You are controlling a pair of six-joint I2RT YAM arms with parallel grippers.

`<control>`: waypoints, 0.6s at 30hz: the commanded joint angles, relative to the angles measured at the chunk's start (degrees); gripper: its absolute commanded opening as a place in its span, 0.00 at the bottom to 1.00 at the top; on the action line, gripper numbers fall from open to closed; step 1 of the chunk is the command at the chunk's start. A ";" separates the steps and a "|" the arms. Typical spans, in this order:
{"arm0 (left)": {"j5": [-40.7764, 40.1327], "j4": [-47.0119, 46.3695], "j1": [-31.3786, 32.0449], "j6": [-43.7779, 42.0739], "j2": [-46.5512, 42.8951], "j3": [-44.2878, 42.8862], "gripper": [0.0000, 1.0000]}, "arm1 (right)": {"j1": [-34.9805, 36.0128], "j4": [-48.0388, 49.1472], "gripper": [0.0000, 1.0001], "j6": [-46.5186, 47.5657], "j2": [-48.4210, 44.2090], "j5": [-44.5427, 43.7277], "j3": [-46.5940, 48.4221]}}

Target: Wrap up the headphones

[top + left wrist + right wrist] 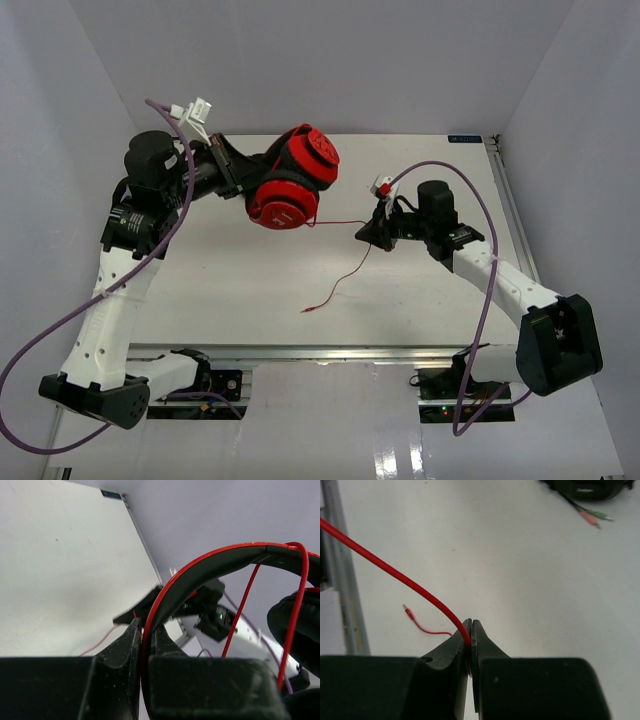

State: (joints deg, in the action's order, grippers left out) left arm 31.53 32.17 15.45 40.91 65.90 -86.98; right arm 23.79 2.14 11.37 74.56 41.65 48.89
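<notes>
my left gripper (145, 632) is clamped shut on the headband (200, 566) of the headphones (295, 182). it holds them just left of the middle of the table (430, 300), seemingly lifted off it, with the cups toward the middle. i take the band because it is thin enough for my jaws, and it leaves the cups and the gap between them free for cable to pass around.

my right gripper (470, 630) is pinched shut on the cable (395, 572), partway along its length and well apart from the cups. the stretch from the headphones to my jaws runs almost straight. i judge i'm holding it there to keep tension, so a loop lays tight instead of sagging.

past my jaws the rest trails slack, and the plug (407, 611) lies on the table nearer my bases.

in the left wrist view two red strands already cross the band, so the wrap looks partly begun, with a good length left. the risk i see is the thin cable slipping through my right jaws.
</notes>
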 commanded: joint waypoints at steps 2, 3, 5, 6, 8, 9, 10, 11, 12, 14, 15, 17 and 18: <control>12.29 -1.21 2.48 -6.29 -6.33 7.89 0.00 | -4.12 -1.44 0.08 4.10 3.01 -9.07 7.73; 12.19 0.49 3.15 -8.67 -7.54 9.13 0.00 | -5.13 -1.44 0.08 3.37 3.29 -9.13 8.66; 10.10 5.18 4.77 -14.02 -8.96 10.48 0.00 | -7.32 -1.08 0.08 1.95 3.64 -8.67 10.40; 8.33 7.83 5.69 -16.79 -9.44 11.00 0.00 | -8.21 -0.72 0.08 1.18 3.72 -8.20 11.10; 3.51 13.83 7.60 -21.24 -9.73 12.26 0.00 | -9.62 -0.64 0.08 0.13 3.67 -7.03 12.76; 0.98 14.32 8.34 -23.03 -9.81 12.87 0.00 | -10.09 -0.65 0.08 -0.24 3.51 -6.43 12.89; -3.15 15.62 9.40 -24.99 -9.39 13.82 0.00 | -10.48 -0.77 0.08 -0.58 3.20 -5.82 13.27; -7.59 17.15 10.53 -26.99 -8.86 14.84 0.00 | -10.86 -0.92 0.08 -0.92 2.86 -5.22 13.72; -10.63 18.07 11.47 -28.83 -8.44 15.72 0.00 | -11.24 -1.06 0.08 -1.25 2.47 -4.60 14.04; -15.66 18.02 12.72 -31.46 -7.39 16.63 0.00 | -11.69 -1.48 0.08 -1.64 1.55 -3.54 14.36; -18.79 17.71 13.24 -32.46 -6.71 16.84 0.00 | -11.79 -1.75 0.08 -1.75 1.06 -3.10 14.50; -23.26 14.90 13.94 -35.51 -5.85 17.48 0.00 | -11.92 -2.03 0.08 -1.87 0.53 -2.03 14.88; -24.92 13.72 14.36 -36.46 -5.57 17.69 0.00 | -11.93 -2.05 0.08 -1.88 0.35 -0.98 14.99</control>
State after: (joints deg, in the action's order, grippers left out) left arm 17.29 46.22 28.23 12.64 60.46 -69.73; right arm 13.90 -0.36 10.51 77.15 41.11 60.73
